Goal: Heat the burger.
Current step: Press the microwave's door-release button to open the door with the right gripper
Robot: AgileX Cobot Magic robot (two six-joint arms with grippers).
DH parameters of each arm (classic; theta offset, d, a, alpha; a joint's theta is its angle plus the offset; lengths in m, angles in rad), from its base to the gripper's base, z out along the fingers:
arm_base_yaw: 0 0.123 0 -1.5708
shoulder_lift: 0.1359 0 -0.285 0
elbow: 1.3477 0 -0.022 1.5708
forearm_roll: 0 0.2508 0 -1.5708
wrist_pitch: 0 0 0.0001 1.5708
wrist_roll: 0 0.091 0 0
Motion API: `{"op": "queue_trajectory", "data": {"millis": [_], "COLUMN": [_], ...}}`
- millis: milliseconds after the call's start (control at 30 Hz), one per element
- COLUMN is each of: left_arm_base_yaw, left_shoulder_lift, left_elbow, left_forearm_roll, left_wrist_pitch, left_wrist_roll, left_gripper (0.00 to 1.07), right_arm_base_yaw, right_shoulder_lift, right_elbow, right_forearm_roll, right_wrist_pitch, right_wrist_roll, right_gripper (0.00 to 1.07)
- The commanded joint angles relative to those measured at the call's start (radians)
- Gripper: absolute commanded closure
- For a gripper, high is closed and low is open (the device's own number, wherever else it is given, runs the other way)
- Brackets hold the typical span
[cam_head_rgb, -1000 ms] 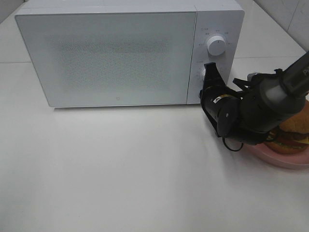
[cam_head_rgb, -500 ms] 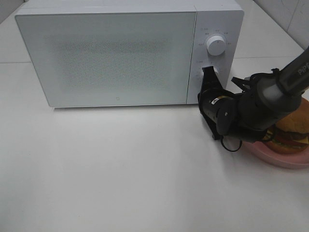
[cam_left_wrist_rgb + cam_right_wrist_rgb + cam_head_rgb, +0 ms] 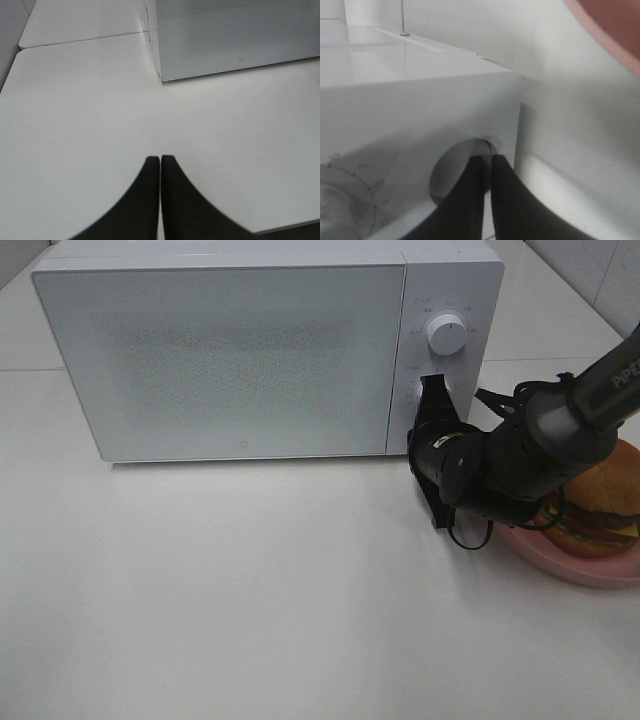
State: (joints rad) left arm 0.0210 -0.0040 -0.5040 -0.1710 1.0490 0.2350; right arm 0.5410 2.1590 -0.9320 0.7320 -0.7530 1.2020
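Note:
The burger (image 3: 608, 502), with a golden-brown bun, sits on a round pink plate (image 3: 590, 568) at the right edge, partly hidden by my right arm. My right gripper (image 3: 434, 390) is shut, and its tips are against the lower round knob of the white microwave (image 3: 230, 350). In the right wrist view the shut fingertips (image 3: 486, 159) touch that knob (image 3: 451, 170), with the plate's rim (image 3: 610, 30) at the corner. My left gripper (image 3: 160, 161) is shut and empty over the bare table. It is out of the exterior view.
The microwave's door is closed. Its upper knob (image 3: 446, 334) is free above my right gripper. The microwave's left front corner (image 3: 161, 75) shows in the left wrist view. The white table (image 3: 250, 590) stretches in front of the microwave.
My right arm has shifted slightly left and towards the microwave panel, with the gripper tips still at the lower knob. The left gripper's earlier state is not shown.

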Motion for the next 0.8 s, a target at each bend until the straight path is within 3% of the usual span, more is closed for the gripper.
{"op": "queue_trajectory", "data": {"millis": [33,633,800], "left_arm_base_yaw": [0.002,0.002,0.002], "left_shoulder_lift": [-0.019,-0.019,-0.019], "left_elbow": [0.0,0.0,0.0], "left_forearm_roll": [-0.001,-0.001,-0.001], "left_wrist_pitch": [-0.006,-0.006,-0.006], "left_wrist_roll": [0.003,0.003,0.003], "left_gripper": [1.06,1.06,1.06], "right_arm_base_yaw": [-0.022,-0.018,-0.018], "right_shoulder_lift": [-0.006,-0.079,-0.079], "right_elbow": [-0.131,0.025,0.028], "right_forearm_roll": [-0.166,-0.207,-0.206], "right_wrist_pitch": [-0.283,-0.285,-0.274], "right_wrist_roll": [0.006,0.011,0.008], "right_gripper": [1.07,1.07,1.07]}}
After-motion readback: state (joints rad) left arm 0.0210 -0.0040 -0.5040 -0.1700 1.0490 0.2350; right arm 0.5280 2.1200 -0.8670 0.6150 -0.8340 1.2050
